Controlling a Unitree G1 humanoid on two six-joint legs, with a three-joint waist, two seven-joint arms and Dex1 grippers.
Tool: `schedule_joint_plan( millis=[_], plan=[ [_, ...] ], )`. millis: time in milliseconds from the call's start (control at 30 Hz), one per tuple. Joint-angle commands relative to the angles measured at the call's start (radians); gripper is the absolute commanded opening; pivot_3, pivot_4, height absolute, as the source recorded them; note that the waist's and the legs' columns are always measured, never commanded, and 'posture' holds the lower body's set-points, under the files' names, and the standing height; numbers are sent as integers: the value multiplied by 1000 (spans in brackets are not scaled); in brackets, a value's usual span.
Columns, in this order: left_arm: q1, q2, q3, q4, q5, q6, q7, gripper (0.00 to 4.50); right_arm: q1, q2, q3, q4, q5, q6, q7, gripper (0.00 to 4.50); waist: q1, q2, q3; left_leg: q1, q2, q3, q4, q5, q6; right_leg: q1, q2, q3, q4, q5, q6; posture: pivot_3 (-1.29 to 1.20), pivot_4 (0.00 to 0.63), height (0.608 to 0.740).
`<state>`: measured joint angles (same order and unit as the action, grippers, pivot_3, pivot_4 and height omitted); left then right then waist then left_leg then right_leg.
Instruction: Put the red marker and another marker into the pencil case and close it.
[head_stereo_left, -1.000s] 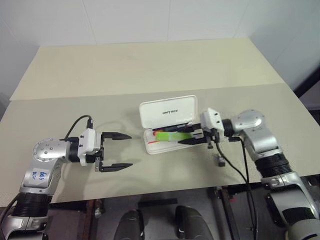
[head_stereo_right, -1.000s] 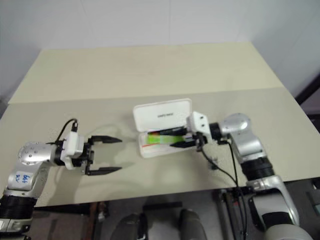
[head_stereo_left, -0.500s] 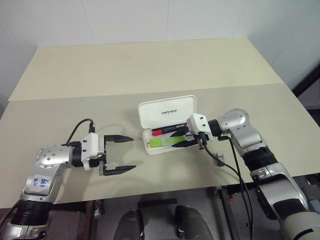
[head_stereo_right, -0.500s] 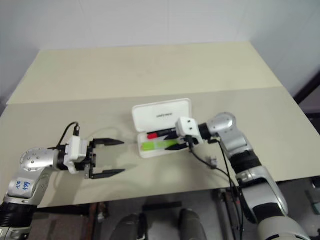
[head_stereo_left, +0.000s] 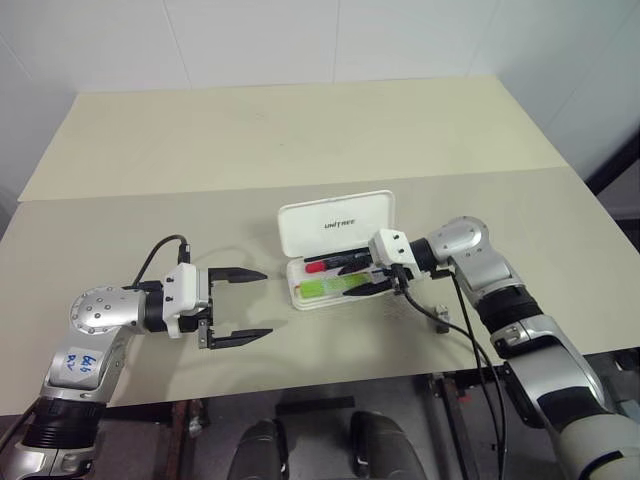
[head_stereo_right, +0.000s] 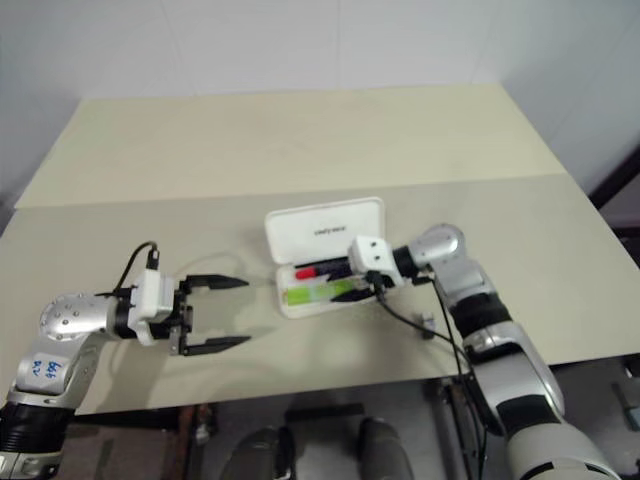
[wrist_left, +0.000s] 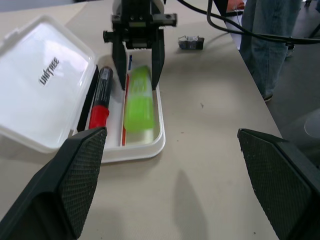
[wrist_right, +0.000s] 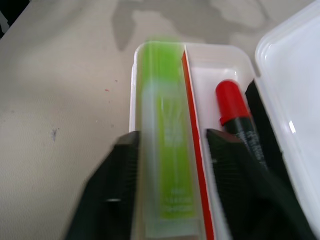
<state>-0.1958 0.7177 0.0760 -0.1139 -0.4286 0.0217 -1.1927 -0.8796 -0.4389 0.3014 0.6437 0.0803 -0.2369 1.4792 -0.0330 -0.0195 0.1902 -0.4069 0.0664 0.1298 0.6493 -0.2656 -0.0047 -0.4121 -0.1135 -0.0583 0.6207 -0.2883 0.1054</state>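
— So where did the lid lie from each gripper?

— Nearer the right gripper (head_stereo_left: 362, 277), which sat right over the pencil case (head_stereo_left: 338, 225). Its black fingers straddled the green highlighter (wrist_left: 138, 99), spread either side of it; I judged the highlighter let go, resting in the tray. The left gripper (head_stereo_left: 237, 305) hung well apart with its jaws spread wide and nothing between them.

— And the markers?

— Both in the tray, lying lengthwise along it. The red marker (wrist_left: 100, 98), a slim black barrel with a glossy red cap, lay on the hinge side; the flatter, broader highlighter lay beside it, towards the front wall.

— The case itself?

— Smooth white hard plastic, rounded corners, a red divider strip inside. The lid stood open behind the tray, so closing meant swinging it forward over the markers.
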Motion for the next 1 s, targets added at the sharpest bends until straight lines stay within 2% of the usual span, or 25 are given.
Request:
schedule_joint_plan(
  millis=[33, 100, 133, 433, 567, 700, 833, 1000],
  plan=[
    [-21, 8, 13, -17, -11, 0, 2, 4500, -27, 17, -26, -19, 30, -8, 11, 3566, 0, 0, 0, 0, 0, 0, 0, 0, 0, 0, 0, 0, 0, 0, 0, 0, 150, 740],
    [-27, 6, 10, -14, -10, 1, 1, 4500, -32, 26, -34, -37, 44, -1, 11, 4295, 0, 0, 0, 0, 0, 0, 0, 0, 0, 0, 0, 0, 0, 0, 0, 0, 150, 740],
    [-29, 5, 8, -14, -9, 2, 1, 4500, -32, 29, -37, -51, 54, 6, 14, 4472, 0, 0, 0, 0, 0, 0, 0, 0, 0, 0, 0, 0, 0, 0, 0, 0, 150, 740],
    [-54, -16, -26, -16, -8, 9, -2, 4500, 25, -10, -85, -313, 197, 212, 19, 4472, 3, 0, 0, 0, 0, 0, 0, -1, 0, 0, 0, -1, 2, 0, 0, 0, 150, 740],
    [-81, -59, -80, -36, -13, 24, -1, 4500, 173, -135, -183, -543, 278, 361, -37, 4472, 21, 0, 0, -1, 0, -1, 0, -1, 0, 1, -2, -5, 1, 0, 0, 0, 150, 740],
    [-95, -92, -109, -48, -18, 35, 0, 4500, 291, -239, -275, -667, 311, 454, -117, 4472, 29, 0, 0, -2, 0, 0, 3, -3, -1, 0, -3, -6, 0, 0, 0, 0, 150, 740],
    [-97, -135, -144, -84, -24, 50, 13, 4500, 497, -358, -457, -778, 318, 488, -219, 4472, 34, 0, 0, -1, 0, 3, 2, -5, 1, 1, -2, -7, -4, 0, 0, 0, 150, 740],
    [-104, -168, -169, -71, -25, 60, 1, 4500, 725, -426, -641, -895, 324, 563, -326, 4472, 33, 0, 0, 0, 0, 3, 3, -5, 1, 1, -1, -6, -3, 0, 0, 0, 150, 740]
  ],
)
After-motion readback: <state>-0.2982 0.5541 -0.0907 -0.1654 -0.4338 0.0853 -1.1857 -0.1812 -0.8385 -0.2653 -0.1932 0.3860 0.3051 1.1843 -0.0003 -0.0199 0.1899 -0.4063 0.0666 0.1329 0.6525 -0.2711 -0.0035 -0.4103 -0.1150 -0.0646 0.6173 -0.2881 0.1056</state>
